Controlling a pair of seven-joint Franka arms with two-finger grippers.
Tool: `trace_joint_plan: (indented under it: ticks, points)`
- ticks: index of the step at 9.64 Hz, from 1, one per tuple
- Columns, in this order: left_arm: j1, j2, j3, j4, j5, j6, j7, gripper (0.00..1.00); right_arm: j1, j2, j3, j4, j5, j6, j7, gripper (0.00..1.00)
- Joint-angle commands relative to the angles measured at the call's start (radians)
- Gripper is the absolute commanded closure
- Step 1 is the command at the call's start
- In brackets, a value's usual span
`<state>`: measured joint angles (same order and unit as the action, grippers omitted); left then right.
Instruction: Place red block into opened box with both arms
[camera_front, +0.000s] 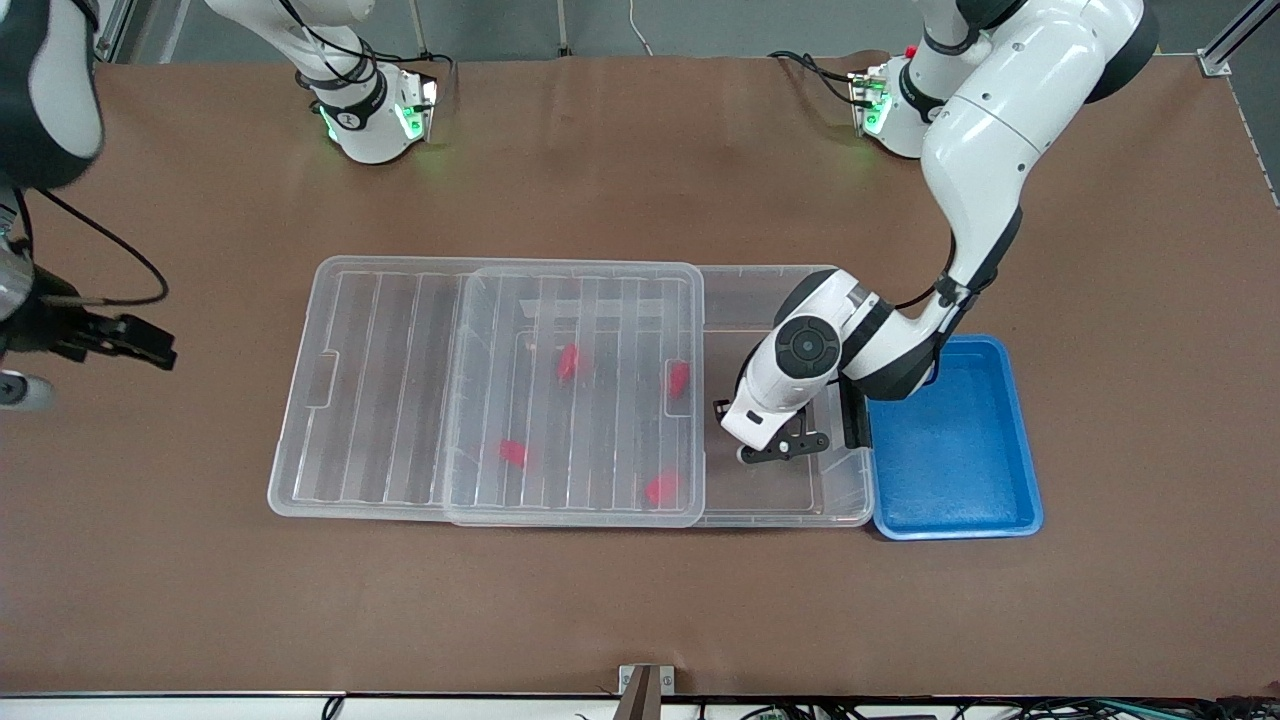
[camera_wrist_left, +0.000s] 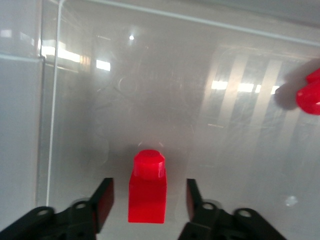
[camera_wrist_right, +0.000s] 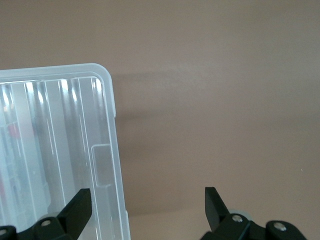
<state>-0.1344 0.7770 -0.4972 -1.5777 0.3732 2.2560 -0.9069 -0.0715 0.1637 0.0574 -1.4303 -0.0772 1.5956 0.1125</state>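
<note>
The red block (camera_wrist_left: 147, 192) stands on the clear floor of the box (camera_wrist_left: 150, 100), stepped end pointing away from the wrist. My left gripper (camera_wrist_left: 148, 186) is open around it, with a gap on each side of the block. In the front view the left gripper (camera_front: 775, 452) is down inside the uncovered part of the box (camera_front: 780, 520) and hides the block. The ribbed lid (camera_front: 370, 400) is slid toward the right arm's end. My right gripper (camera_front: 150, 345) moves open and empty over the table beside the lid's end (camera_wrist_right: 60, 150).
Several small red pieces (camera_front: 568, 362) lie in the box under the lid; one (camera_wrist_left: 310, 92) shows in the left wrist view. A blue tray (camera_front: 950, 450) sits against the box's end toward the left arm.
</note>
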Motion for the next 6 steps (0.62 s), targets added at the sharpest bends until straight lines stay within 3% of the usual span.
trace_joint_plan:
  ticks: [1, 2, 4, 6]
  points:
    - [0.012, -0.063, 0.002, -0.010, 0.027, -0.045, 0.008, 0.00, -0.017, -0.107, -0.031, -0.027, 0.060, -0.081, 0.019, 0.00]
    - [0.022, -0.115, 0.002, -0.008, 0.026, -0.059, 0.048, 0.00, -0.051, -0.137, -0.040, -0.030, 0.112, -0.135, 0.007, 0.00]
    - [0.062, -0.204, 0.000, -0.004, 0.015, -0.122, 0.130, 0.00, -0.057, -0.144, -0.094, -0.039, 0.120, -0.169, -0.060, 0.00]
    - [0.067, -0.248, -0.001, 0.071, 0.012, -0.227, 0.166, 0.00, -0.054, -0.138, -0.091, -0.074, 0.117, -0.104, -0.070, 0.00]
